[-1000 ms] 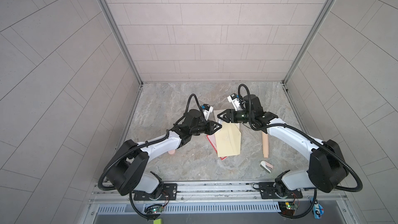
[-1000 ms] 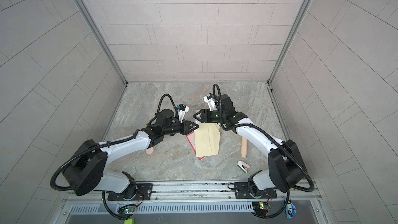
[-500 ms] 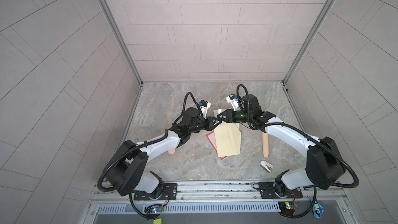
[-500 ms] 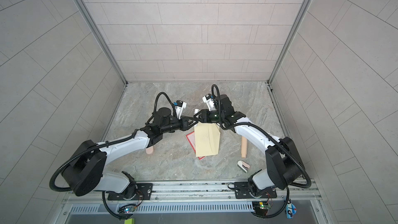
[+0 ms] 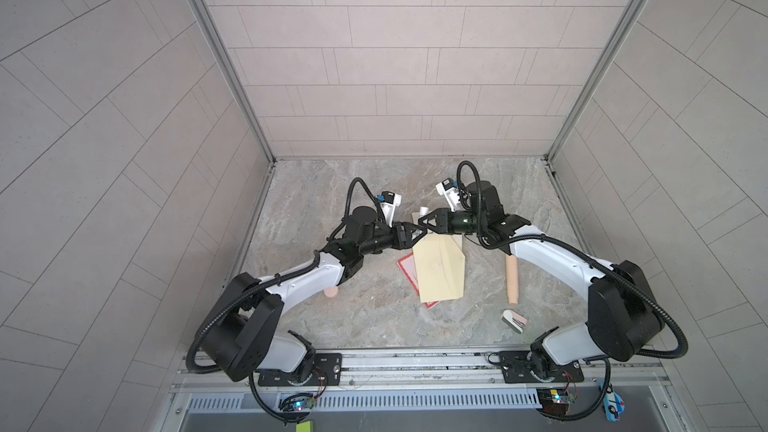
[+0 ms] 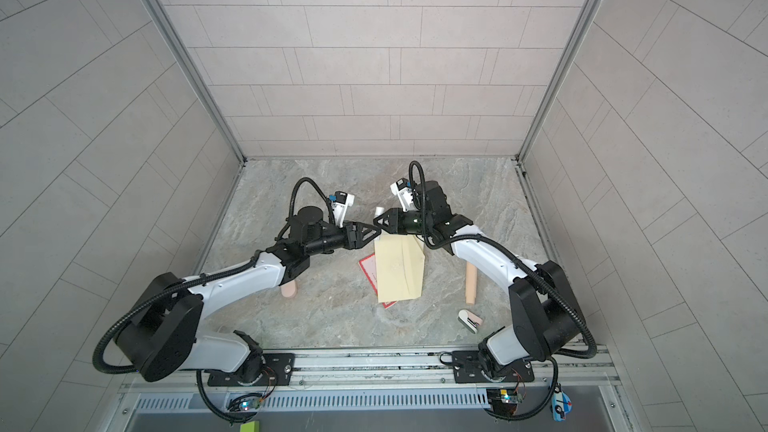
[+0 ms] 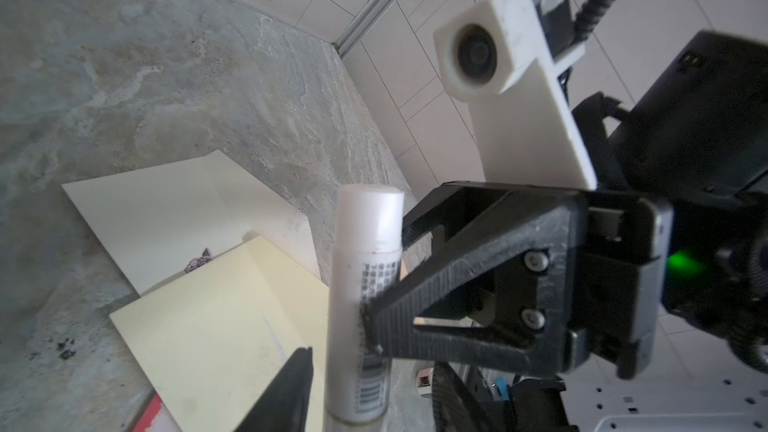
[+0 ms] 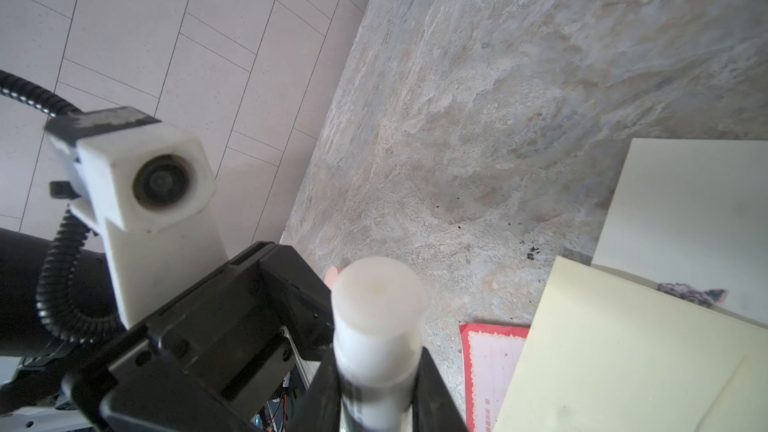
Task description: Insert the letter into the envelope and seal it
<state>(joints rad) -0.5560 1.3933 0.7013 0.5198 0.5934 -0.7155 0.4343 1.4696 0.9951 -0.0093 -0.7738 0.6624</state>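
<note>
Sealing step, by the look of it: glue stick [image 7: 365, 284] up over tabletop centre. Right gripper [image 8: 376, 396] jaws clamped on stick. Left gripper [image 5: 419, 233] jaws parted, clear of stick. Envelope [image 7: 166, 209] flat at centre, flap open. Letter not visible. Next: left gripper backs off, right gripper brings stick to envelope.

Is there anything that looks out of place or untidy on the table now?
Yes. The pale yellow envelope lies askew over a paler one and a red-bordered card, partly covering both. Small dark crumbs lie on the table beside the papers.
</note>
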